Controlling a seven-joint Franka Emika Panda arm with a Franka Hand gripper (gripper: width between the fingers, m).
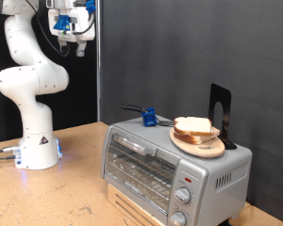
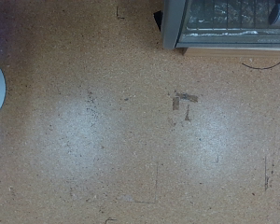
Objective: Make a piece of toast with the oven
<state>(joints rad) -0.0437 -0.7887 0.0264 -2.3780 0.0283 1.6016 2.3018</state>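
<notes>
The claw [image 1: 69, 40] hangs high above the bench [image 1: 75, 193], spread wide. Toast [image 1: 194, 127] sits on the shut oven [image 1: 170, 165].

toast [image 1: 192, 126]: pale slice, brown crust, flat atop the stack above my oven
oven [image 1: 170, 168]: silver-grey, glass door shut, knobs at front, exterior view's lower right

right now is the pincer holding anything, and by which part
Nothing is held. The pincer hangs high up at the exterior view's top left, far from the toast on the wooden plate atop the oven.
</notes>
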